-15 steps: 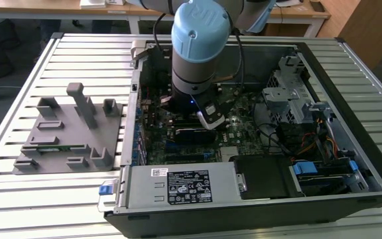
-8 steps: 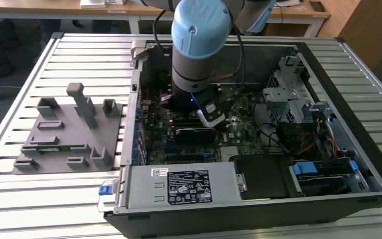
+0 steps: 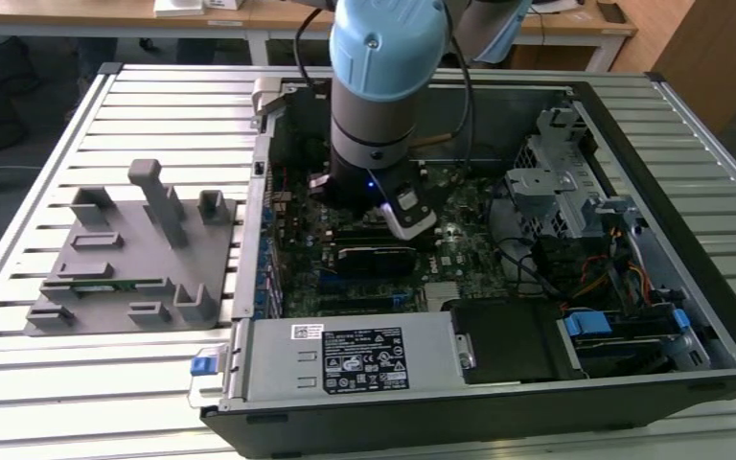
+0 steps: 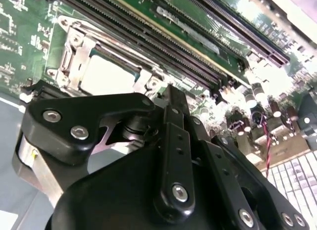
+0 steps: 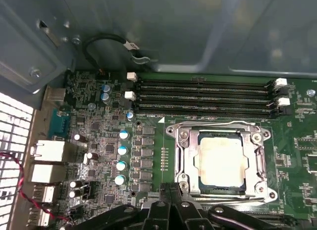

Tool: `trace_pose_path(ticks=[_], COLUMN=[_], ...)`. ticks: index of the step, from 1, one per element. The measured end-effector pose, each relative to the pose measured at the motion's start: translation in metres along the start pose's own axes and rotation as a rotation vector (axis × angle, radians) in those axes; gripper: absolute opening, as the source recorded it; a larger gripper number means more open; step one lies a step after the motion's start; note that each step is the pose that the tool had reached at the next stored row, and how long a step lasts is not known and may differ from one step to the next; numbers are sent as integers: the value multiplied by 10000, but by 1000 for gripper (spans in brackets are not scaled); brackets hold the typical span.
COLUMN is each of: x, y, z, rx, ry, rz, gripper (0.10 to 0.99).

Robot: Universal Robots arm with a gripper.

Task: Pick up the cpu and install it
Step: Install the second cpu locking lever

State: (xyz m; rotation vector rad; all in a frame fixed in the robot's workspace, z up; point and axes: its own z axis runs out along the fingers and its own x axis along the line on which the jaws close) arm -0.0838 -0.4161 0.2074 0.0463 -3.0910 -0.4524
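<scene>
open room: above the cpu (image 5: 221,160) | in the way: metal frame (image 5: 182,160) around it, memory slots (image 5: 203,97) beside

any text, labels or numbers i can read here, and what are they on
None can be read.
White label on the metal box at the case's front: print and a barcode, too small to read.
Small white sticker beside it: too small.
Motherboard in the first wrist view: white markings, blurred.
Cpu in its socket: pale top, no print to make out.
</scene>
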Motion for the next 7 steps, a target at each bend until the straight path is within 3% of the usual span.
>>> trace_pose_path(ticks=[7], x=[1], y=[31], z=[-102], rx=[-1], ry=[0], rz=[0], gripper=[106])
